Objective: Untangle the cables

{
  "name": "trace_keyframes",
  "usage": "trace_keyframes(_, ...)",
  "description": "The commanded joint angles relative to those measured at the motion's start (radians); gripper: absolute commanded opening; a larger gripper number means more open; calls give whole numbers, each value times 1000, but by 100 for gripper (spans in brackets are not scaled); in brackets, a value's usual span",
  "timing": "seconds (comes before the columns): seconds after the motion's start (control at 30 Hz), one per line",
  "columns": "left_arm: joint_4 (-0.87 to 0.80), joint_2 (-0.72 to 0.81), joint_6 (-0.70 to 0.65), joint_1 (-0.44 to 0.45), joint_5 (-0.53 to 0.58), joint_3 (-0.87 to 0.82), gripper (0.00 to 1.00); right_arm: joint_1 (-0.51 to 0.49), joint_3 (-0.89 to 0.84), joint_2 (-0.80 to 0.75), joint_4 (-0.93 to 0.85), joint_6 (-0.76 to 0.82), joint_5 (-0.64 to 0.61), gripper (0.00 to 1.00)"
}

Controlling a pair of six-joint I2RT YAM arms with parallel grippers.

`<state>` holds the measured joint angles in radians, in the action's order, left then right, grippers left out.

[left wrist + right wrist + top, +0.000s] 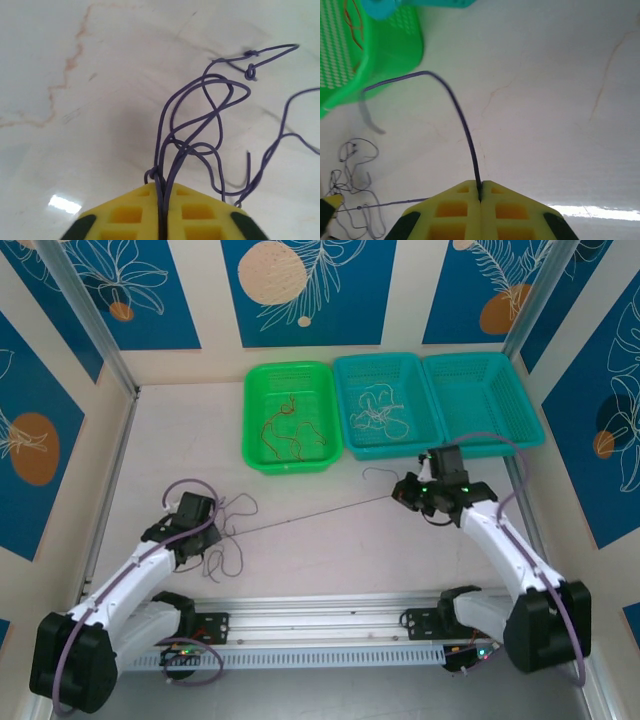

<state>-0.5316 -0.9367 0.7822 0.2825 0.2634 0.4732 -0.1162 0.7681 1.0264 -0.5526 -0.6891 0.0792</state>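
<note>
Top external view, lower left: the left pincer [216,527] sits low over the worktop [330,560], with the clump of dark purple cables [232,535] spread just around its tip. In the left wrist view its yellow pads [125,215] are pressed nearly together on several strands of that clump. The clump's loops and a small knot [250,71] fan out ahead.

From there one dark purple cable [310,514] runs straight and taut across the middle of the frame to the right pincer [402,494], centre right. The right wrist view shows that pincer's pads [520,215] closed flat on the cable, its free end arching toward the green basket [395,55]. The likely reason for this pose is that one side anchors the clump while the other draws a single strand out.

Along the top of the frame, the green basket [252,415] holds reddish-brown cables [285,435]. The middle teal basket [386,452] holds pale beige cables [380,415], and the right teal basket [530,425] stands touching it.
</note>
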Motion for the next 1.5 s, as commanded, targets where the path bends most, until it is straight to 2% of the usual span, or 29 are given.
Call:
trace_keyframes(0.0, -45, -3, 0, -29, 60, -17, 28, 97, 42, -86, -64, -13, -75, 0)
trace_keyframes(0.13, -35, -5, 2, -31, 61, -21, 40, 117, 117, -131, -117, -3, -84, 0)
trace_keyframes(0.4, -43, 18, -15, -37, 65, -25, 47, 159, 239, -189, -164, -33, -85, 0)
trace_keyframes(0.47, 10, 31, -65, -37, -12, -36, 48, 160, 262, -193, -146, -34, -30, 0)
trace_keyframes(0.53, 117, 49, -113, -35, -190, -50, 56, 145, 249, -179, -96, -29, 85, 0)
trace_keyframes(0.63, 244, 61, -55, -28, -372, -68, 68, 74, 221, -138, -99, -18, 76, 0)
trace_keyframes(0.8, 232, -27, -49, -6, -381, -28, 88, -27, 127, -111, -71, -54, 28, 0)
trace_keyframes(0.9, 249, -139, -71, -1, -358, -14, 92, -51, 99, -105, -69, -52, 4, 0)
trace_keyframes(0.97, 274, -213, -88, 8, -375, 1, 83, -48, 100, -100, -88, -50, -22, 0)
trace_keyframes(1.07, 303, -303, -102, 35, -385, 27, 64, -23, 107, -105, -119, -69, -67, 0)
trace_keyframes(1.2, 253, -342, -103, 51, -306, 52, 22, 45, 120, -127, -133, -83, -79, 0)
trace_keyframes(1.3, 175, -316, -87, 48, -173, 61, 0, 114, 159, -155, -166, -87, -143, 0)
trace_keyframes(1.37, 117, -282, -77, 34, -77, 67, 0, 185, 181, -191, -173, -107, -185, 0)
trace_keyframes(1.47, 59, -232, -85, -46, 8, 73, 0, 353, 212, -258, -172, -152, -215, 0)
